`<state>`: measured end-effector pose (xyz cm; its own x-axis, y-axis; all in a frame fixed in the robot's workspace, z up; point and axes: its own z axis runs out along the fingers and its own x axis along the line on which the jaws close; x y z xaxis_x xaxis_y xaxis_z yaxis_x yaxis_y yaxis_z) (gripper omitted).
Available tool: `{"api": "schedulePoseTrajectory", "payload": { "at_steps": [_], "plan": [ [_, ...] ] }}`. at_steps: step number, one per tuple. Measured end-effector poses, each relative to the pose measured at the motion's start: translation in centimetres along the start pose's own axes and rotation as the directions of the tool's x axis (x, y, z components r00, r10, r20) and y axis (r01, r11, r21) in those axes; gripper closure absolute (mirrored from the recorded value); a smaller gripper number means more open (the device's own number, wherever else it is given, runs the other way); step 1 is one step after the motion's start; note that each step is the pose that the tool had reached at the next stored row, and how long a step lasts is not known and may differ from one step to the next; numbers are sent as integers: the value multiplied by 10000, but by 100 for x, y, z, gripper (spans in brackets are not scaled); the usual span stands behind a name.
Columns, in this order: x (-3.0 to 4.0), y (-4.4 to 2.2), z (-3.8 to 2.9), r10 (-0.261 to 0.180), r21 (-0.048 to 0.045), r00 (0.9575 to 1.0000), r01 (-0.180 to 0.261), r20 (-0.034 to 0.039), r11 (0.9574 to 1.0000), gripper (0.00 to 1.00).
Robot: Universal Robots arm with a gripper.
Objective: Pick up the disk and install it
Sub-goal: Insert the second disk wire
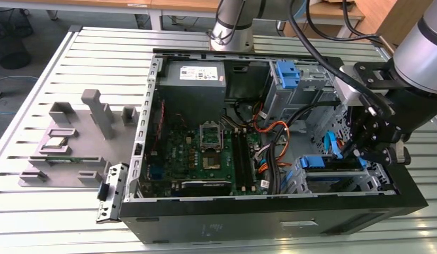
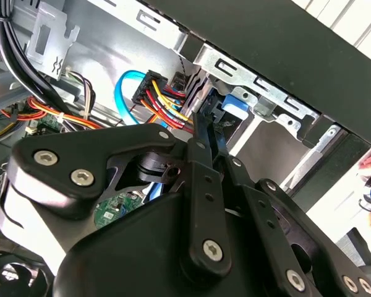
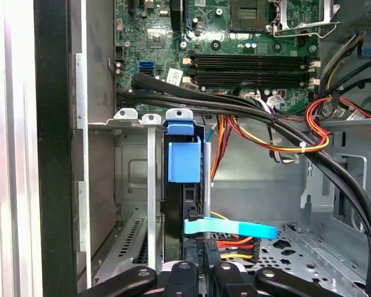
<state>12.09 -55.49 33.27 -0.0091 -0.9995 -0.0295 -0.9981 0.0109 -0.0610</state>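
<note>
Gripper (image 3: 201, 263) shut at the end of the disk (image 3: 184, 162), long axis pointing straight into the drive cage (image 3: 133, 154) at the case's front corner.

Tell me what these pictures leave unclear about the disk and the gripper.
- Disk: in the first wrist view it stands edge-on in the cage, its flat face hidden.
- Gripper: in the second wrist view its own linkage covers the fingertips.
- Exterior view: the gripper blocks part of the cage slot.
</note>
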Motion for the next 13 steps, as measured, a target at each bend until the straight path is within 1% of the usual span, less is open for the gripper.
{"api": "schedulePoseTrajectory", "payload": {
  "at_steps": [4, 9, 13],
  "plan": [
    [0, 0, 2, 0, 0, 10000, 0, -10, 10000, 84],
    [-1, -2, -29, 0, 0, 10000, 0, -7, 10000, 84],
    [4, -2, -32, 0, 0, 10000, 0, -10, 10000, 84]
  ]
}}
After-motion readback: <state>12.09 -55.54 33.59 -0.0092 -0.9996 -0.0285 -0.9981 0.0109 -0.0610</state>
